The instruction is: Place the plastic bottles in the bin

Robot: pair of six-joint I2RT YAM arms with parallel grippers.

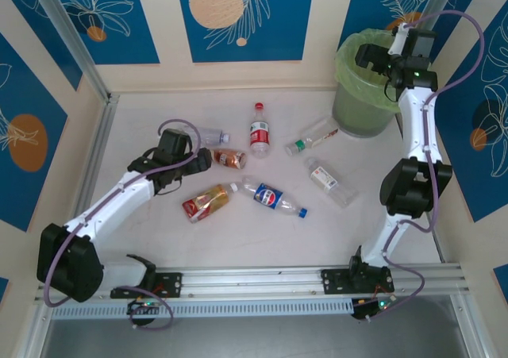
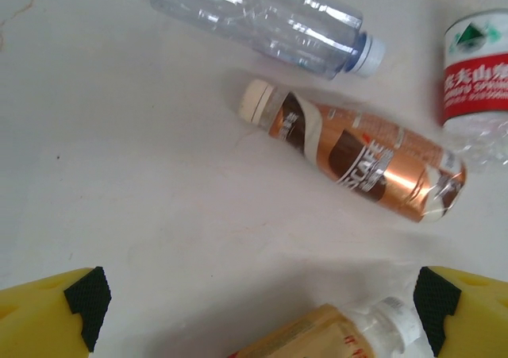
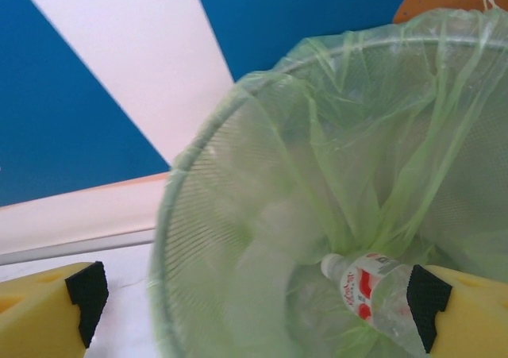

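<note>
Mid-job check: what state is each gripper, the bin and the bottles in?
Bin: upright, white-capped bottle inside.
Right gripper: open, empty, above the bin.
Left gripper: open, empty.
Brown-label bottle: capped, lying flat.
Blue-label bottle: capped, lying flat.
Green-capped bottle: lying flat.

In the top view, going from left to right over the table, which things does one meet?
First the amber bottle → red-capped bottle → green-capped bottle → bin.

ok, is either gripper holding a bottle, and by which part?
Nothing is held. The left gripper is open above the brown bottle; the right gripper is open over the bin, with a red-label bottle inside.
</note>
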